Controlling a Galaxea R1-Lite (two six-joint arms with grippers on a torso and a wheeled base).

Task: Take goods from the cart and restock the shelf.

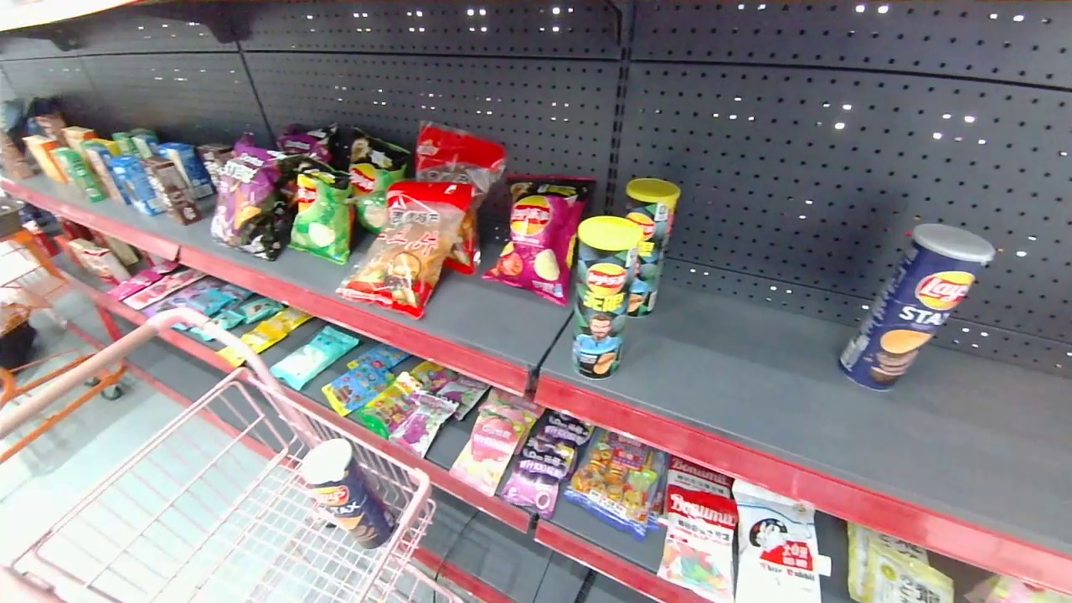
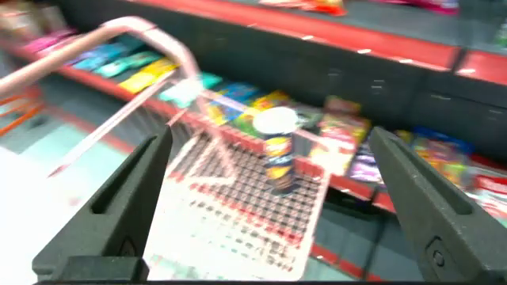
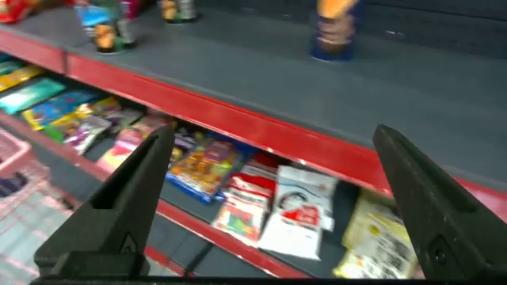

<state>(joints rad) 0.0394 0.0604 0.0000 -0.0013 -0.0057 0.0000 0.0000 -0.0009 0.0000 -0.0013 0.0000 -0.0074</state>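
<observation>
Where the can (image 1: pixel 347 494) stands: cart (image 1: pixel 201 511) corner nearest the shelf (image 1: pixel 754 377); long axis near upright
Left gripper (image 2: pixel 269 136): fingers apart; can dead ahead between them, untouched; nearer arm
Right gripper (image 3: pixel 273 134): fingers apart; by the shelf's front edge

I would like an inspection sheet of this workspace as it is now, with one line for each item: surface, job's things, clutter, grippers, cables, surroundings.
surface: grey shelf with a red front edge; its right part is mostly bare.
job's things: cart can in a corner of the pink cart; lone can on the shelf's right part; two yellow-lid cans near the middle.
clutter: chip bags and small boxes on the shelf's left part.
grippers: left gripper open, empty, above the cart; right gripper open, empty, before the shelf's edge.
cables: nothing seen.
surroundings: lower shelf of snack packets; pegboard back wall.
</observation>
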